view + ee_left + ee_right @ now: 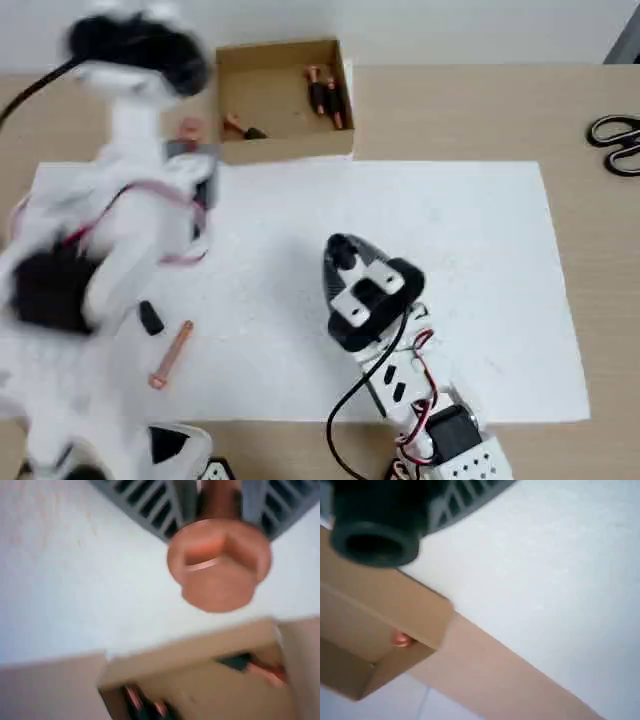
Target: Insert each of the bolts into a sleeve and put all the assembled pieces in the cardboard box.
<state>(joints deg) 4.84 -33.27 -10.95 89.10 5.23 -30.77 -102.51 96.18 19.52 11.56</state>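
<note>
- My left end effector [216, 505] is clenched on an orange bolt [220, 567]. The bolt's wide head sticks out past the grey fingers [135, 500].
- This bolt hangs just outside the cardboard box [285, 148], by the box's left wall as the high view shows it.
- My right end effector [342, 255] grips a black sleeve [375, 542]. The sleeve's open end points out.
- That end effector hangs over the white sheet [470, 300], well apart from the box, out past its front wall.
- Inside the box lie assembled pieces [325, 95]. Some are near the right wall and one is by the front wall.
- A loose bolt [172, 355] and a loose sleeve [150, 317] lie near each other on the sheet, not touching, well apart from the box.
- Scissors [615, 145] lie on the counter [480, 110], far off to the right of the box.
</note>
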